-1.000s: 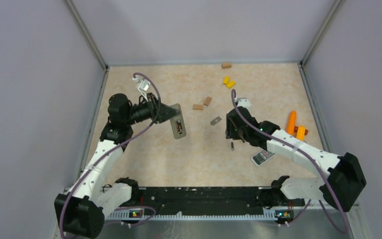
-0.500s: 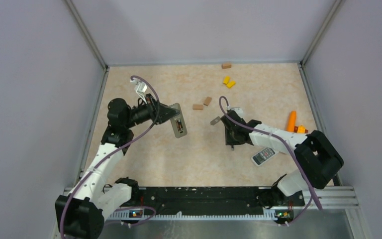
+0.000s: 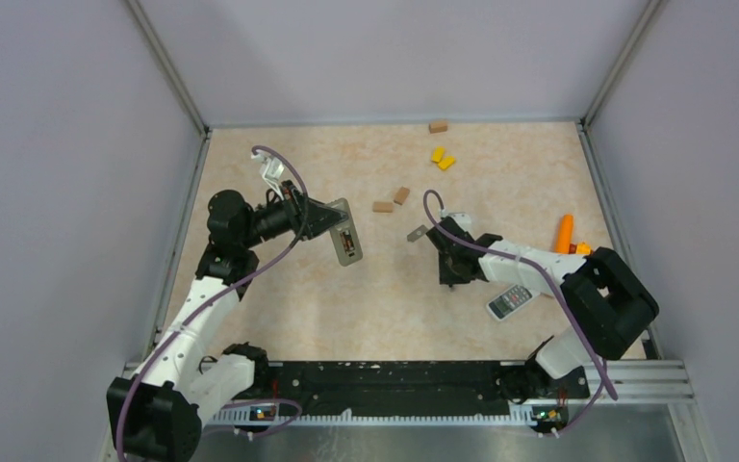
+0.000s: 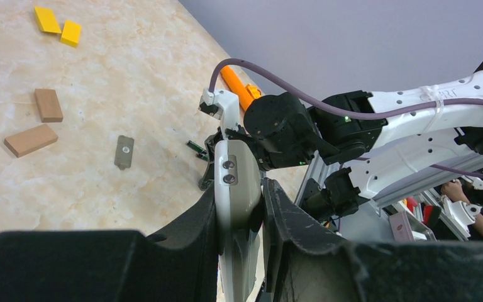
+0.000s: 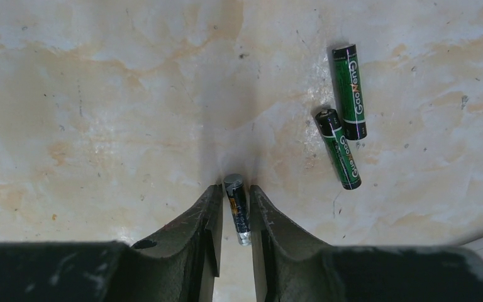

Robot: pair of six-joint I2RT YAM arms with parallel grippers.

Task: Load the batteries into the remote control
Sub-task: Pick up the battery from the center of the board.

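1. A small grey cover plate (image 3: 418,232) lies flat on the beige table (image 3: 346,318). Every place below is given from this plate.
2. Left of the plate, the left gripper (image 4: 239,217) is clamped on the grey remote (image 4: 234,176), one finger on each broad face. The remote is raised above the table, and the top view shows its open battery bay facing up.
3. Just right of the plate, toward the arm bases, the right gripper (image 5: 236,192) points straight down at the table. Its fingers stand close on either side of one battery (image 5: 237,207), which lies lengthwise between them. Whether the pads actually press it, I cannot tell.
4. Two other batteries (image 5: 349,91) lie loose on the table just beside that gripper, on the same side of the plate. They are close together and nearly parallel.
5. Farther right of the plate and nearer the arm bases, a white remote (image 3: 509,302) lies flat with its buttons up.
6. Beyond the plate and slightly left sit two brown blocks (image 3: 392,200). Two yellow blocks (image 3: 442,157) sit farther beyond it.
7. Well to the plate's right lie orange pieces (image 3: 564,234).
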